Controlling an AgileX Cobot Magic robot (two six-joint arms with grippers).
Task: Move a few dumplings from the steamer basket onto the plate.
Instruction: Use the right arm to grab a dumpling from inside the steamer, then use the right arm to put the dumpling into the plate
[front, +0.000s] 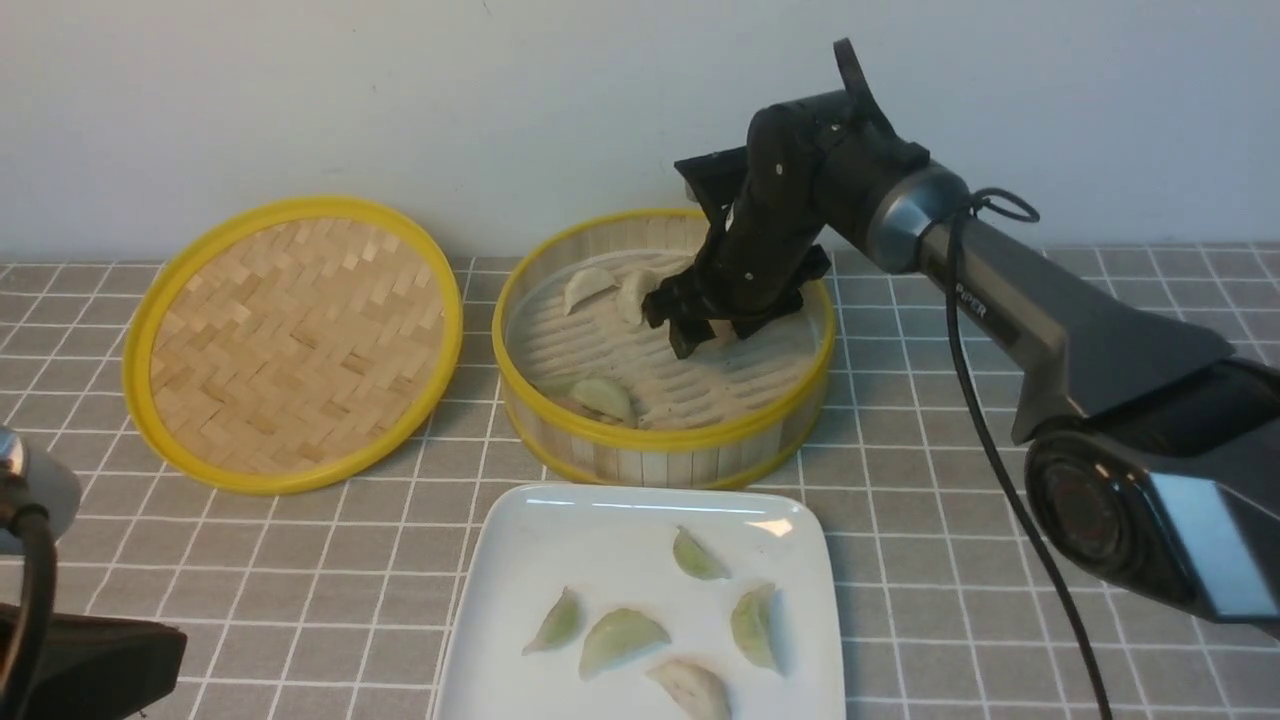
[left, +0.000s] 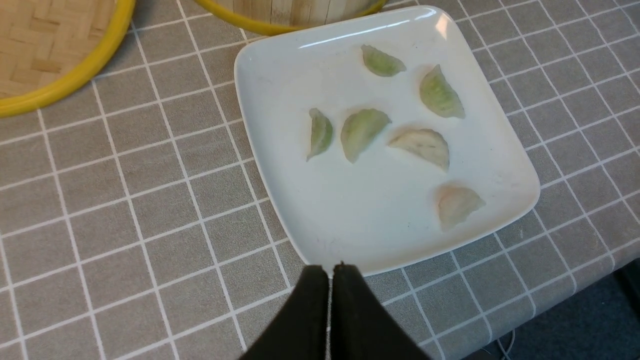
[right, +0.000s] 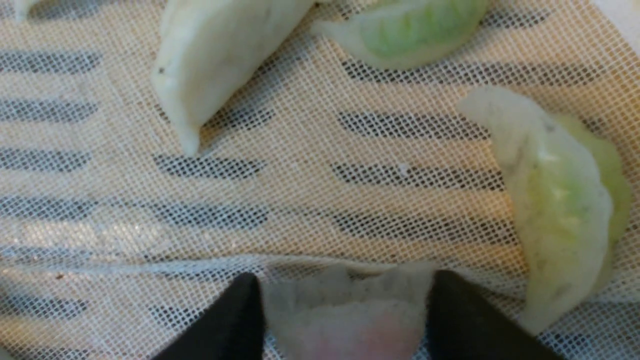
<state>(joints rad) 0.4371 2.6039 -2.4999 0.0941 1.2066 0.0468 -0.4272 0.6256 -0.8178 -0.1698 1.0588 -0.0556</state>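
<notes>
Right jaws: closing on a pinkish dumpling (right: 357, 327), one fingertip at each side, down inside the steamer basket (front: 665, 440).
Left jaws: clenched together with nothing between them, high above the worktop, left of the plate (left: 380, 215).
Pinkish dumpling: its pale pleated edge ran across from one fingertip to the other; its body ran out of the right wrist view, so its full long axis could not be told.
Basket, far left part: a cream dumpling (front: 590, 287) lay with its long axis slanting from near left to far right; a second pale dumpling (front: 636, 296) beside it pointed more nearly front to back.
Basket, near left part: a pale green dumpling (front: 603, 397) slanted from far left to near right, others partly hidden around it.
Plate: six dumplings, well within the rim, in front of the basket.
Plate, green four: the farthest (front: 698, 556) slanted from far left to near right; the rightmost (front: 756, 627) pointed roughly front to back; the leftmost (front: 557, 622) and its larger neighbour (front: 622, 641) slanted from near left to far right.
Plate, other two: one cream (left: 422, 145), slanting from far left to near right in the front view, and one pinkish-cream (left: 459, 206).
Lid (front: 295, 345): woven, yellow-rimmed, left of the basket.
Worktop (front: 1000, 600): grey with white grid lines.
</notes>
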